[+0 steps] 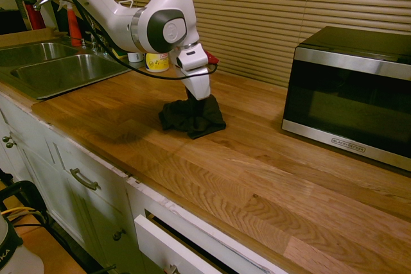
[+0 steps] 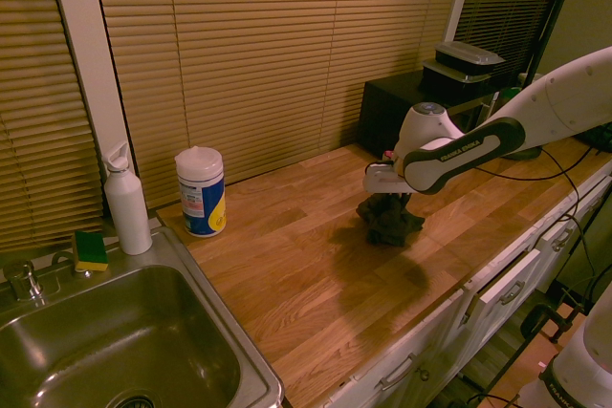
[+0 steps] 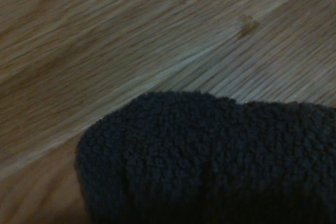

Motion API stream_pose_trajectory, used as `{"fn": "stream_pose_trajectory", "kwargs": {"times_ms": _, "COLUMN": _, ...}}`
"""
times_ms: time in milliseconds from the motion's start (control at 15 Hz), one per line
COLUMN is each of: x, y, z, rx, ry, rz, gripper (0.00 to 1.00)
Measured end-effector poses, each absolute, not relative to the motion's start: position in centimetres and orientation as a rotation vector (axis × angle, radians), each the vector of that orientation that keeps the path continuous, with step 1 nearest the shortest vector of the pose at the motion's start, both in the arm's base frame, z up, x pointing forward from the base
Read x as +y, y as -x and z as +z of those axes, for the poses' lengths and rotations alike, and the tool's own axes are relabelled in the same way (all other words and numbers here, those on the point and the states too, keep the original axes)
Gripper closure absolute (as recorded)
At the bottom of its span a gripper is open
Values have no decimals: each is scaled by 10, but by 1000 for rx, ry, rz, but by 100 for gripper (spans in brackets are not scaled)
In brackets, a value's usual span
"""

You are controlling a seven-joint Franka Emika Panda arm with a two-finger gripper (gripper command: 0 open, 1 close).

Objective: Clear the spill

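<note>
The white arm reaches in from the upper left of the first exterior view and points its gripper straight down onto a bunched dark cloth lying a little left of the frame's centre on the wooden countertop. The fingers are buried in the top of the cloth and clamped together on it; the cloth's lower folds rest on the wood. In the second exterior view the same gripper and cloth sit right of centre, with the arm entering from the right edge.

The spill itself cannot be made out in any view: no drops or streak show on the bare wood around the cloth, and whatever lies under the cloth is hidden. The wrist view shows only nubby dark cloth filling the lower part and wood grain above it.

Around it: a black and steel microwave stands at the right of the first exterior view, well apart from the cloth. A steel sink is at the upper left. In the second exterior view a tub of wipes stands left of centre by the blinds, a white water bottle further left, and a yellow-green sponge at the sink's rim. White drawers run below the counter, one slightly open.
</note>
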State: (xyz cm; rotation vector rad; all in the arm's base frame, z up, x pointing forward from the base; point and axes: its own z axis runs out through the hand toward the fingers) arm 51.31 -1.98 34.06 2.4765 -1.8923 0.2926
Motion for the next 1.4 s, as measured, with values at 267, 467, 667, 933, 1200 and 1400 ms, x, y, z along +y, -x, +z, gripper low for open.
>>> {"fn": "stream_pose_trajectory", "kwargs": {"times_ms": 267, "x": 92, "y": -504, "z": 362, "rx": -1724, "ry": -2551, "rz": 231, "gripper": 100}}
{"fn": "stream_pose_trajectory", "kwargs": {"times_ms": 467, "x": 115, "y": -510, "z": 373, "rx": -1688, "ry": -2576, "rz": 240, "gripper": 100}}
{"fn": "stream_pose_trajectory", "kwargs": {"times_ms": 667, "x": 159, "y": -520, "z": 380, "rx": -1630, "ry": -2616, "rz": 260, "gripper": 100}}
{"fn": "stream_pose_trajectory", "kwargs": {"times_ms": 933, "x": 209, "y": -532, "z": 382, "rx": -1549, "ry": -2644, "rz": 289, "gripper": 100}}
{"fn": "stream_pose_trajectory", "kwargs": {"times_ms": 1200, "x": 270, "y": -538, "z": 384, "rx": -1452, "ry": -2678, "rz": 332, "gripper": 100}}
{"fn": "stream_pose_trajectory", "kwargs": {"times_ms": 1400, "x": 317, "y": -543, "z": 373, "rx": -1369, "ry": -2718, "rz": 336, "gripper": 100}}
